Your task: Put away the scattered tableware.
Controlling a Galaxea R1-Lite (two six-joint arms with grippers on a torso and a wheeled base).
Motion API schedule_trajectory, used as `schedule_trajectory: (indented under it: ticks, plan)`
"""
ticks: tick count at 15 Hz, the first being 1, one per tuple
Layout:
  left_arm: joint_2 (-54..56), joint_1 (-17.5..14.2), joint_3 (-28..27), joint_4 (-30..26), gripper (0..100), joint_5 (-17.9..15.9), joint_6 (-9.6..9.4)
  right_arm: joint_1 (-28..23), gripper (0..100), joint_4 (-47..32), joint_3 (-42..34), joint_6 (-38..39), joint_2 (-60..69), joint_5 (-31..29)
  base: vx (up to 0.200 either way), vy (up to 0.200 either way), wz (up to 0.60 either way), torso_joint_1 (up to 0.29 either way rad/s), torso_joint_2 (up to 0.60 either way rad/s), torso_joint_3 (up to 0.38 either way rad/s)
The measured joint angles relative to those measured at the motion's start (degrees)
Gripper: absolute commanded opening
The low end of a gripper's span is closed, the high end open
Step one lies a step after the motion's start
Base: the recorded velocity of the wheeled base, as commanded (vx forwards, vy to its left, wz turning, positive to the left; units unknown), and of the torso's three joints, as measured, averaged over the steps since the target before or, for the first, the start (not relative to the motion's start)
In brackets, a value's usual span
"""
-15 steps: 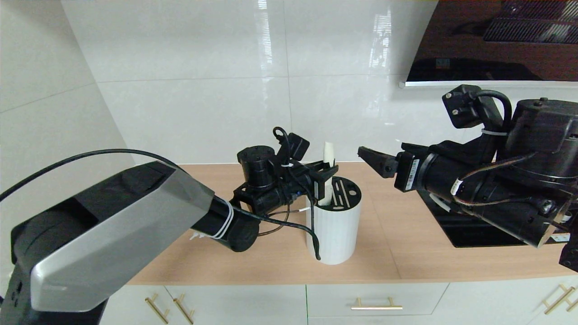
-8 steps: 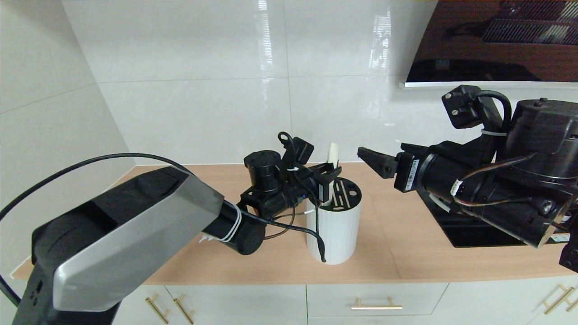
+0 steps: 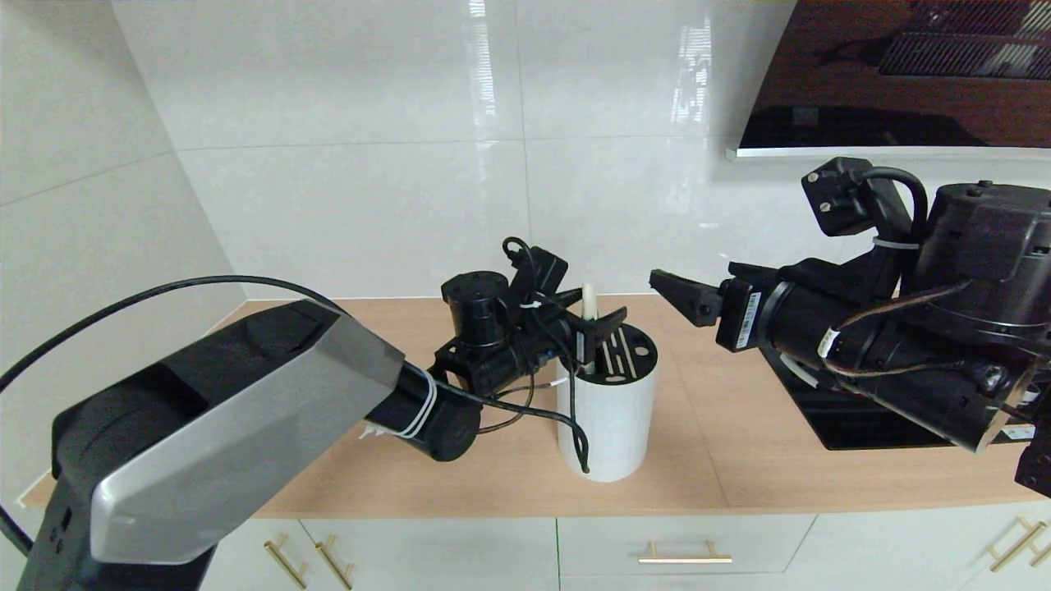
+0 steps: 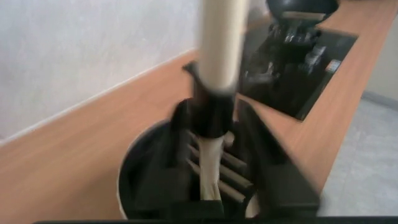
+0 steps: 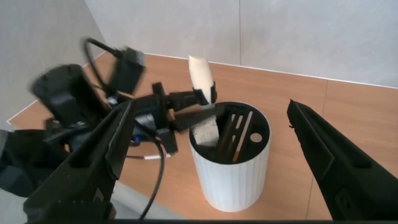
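A cream-handled utensil [image 3: 588,297] [image 4: 221,43] [image 5: 200,71] stands upright in a slot of the white ribbed holder [image 3: 608,419] [image 5: 230,174] on the wooden counter. My left gripper [image 3: 598,322] [image 4: 217,162] hovers just over the holder's black slotted top. It is open, its fingers slightly parted on either side of the handle's black collar. The part of the utensil below the collar is partly hidden inside the holder. My right gripper [image 3: 677,295] hangs in the air to the right of the holder, open and holding nothing, its fingers [image 5: 329,162] spread wide.
A black cooktop [image 3: 821,410] [image 4: 298,68] is set into the counter [image 3: 509,460] on the right, under a dark range hood [image 3: 895,74]. White tiled wall stands close behind. Bare counter lies left of and in front of the holder, ending at drawers below.
The utensil has dropped lower into the holder. My left gripper barely moved, but its fingers parted around the handle. The right arm barely moved.
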State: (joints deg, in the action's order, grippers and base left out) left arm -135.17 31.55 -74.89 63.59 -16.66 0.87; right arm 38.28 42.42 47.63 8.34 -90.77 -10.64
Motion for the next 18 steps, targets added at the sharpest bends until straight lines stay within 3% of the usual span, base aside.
schedule_trajectory:
  ticks: [13, 16, 18]
  plan:
    - [7.7, 0.0, 2.5, 3.7, 100, 2.9, 0.24, 0.0, 100, 0.0, 0.0, 0.1, 0.0, -0.1, 0.0, 0.0, 0.0, 0.0, 0.0, 0.0]
    - [14.7, -0.5, 7.0, 6.0, 100, 4.3, 0.39, -0.3, 100, 0.0, -1.9, -0.1, 0.8, -0.9, 0.0, 0.0, 0.0, 0.0, 0.0, 0.0]
    - [21.4, -2.4, 13.3, 7.7, 100, 5.0, 0.52, -0.8, 100, 0.0, -4.7, -0.1, 3.3, -1.3, 0.0, 0.0, 0.0, 0.0, 0.0, 0.0]
